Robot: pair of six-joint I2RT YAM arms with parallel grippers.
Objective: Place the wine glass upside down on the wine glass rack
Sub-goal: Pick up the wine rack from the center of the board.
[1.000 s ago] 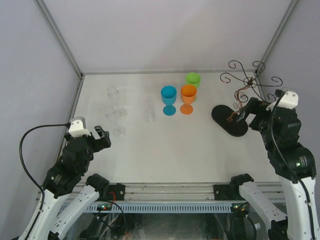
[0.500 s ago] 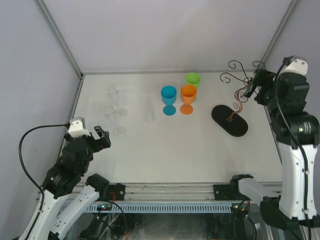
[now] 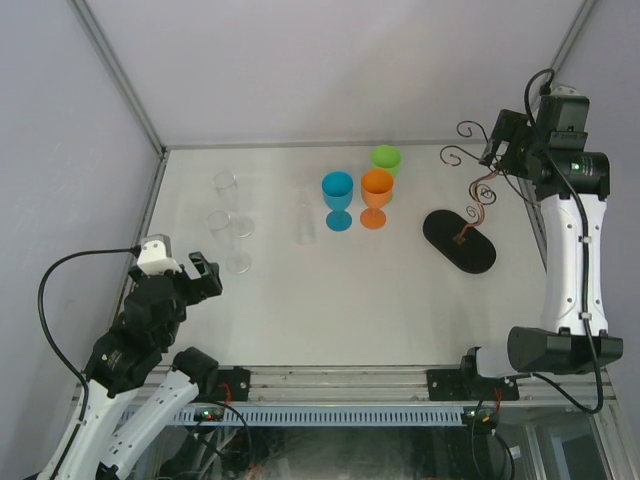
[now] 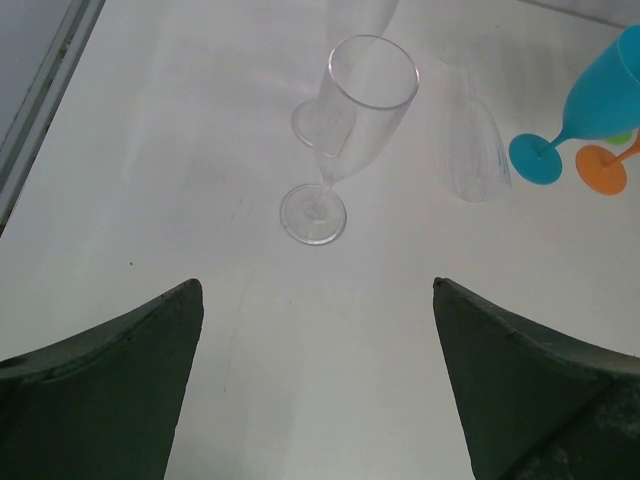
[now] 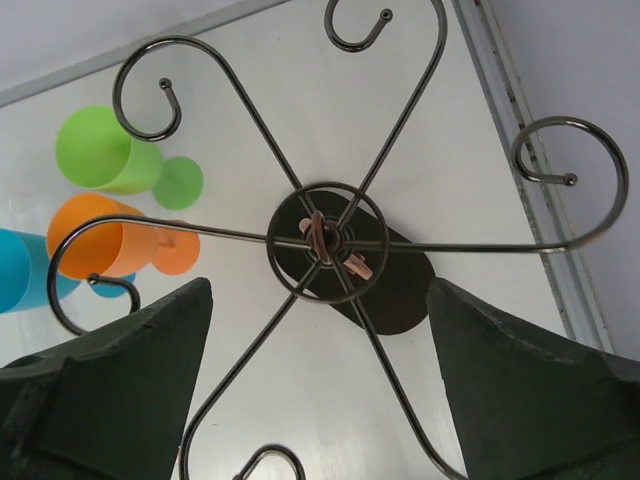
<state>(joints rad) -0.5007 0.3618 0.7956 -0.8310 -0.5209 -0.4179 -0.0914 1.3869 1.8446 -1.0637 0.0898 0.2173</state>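
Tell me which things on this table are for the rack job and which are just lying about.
For the job: rack; one glass, though which is not clear.
Lying about: the rest of the clear glasses, blue goblet, orange goblet, green goblet.

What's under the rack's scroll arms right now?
Its black base sits below the wine glass rack hub, partly covered by it. The orange glass and green glass stand on the table nearby; no glass hangs.
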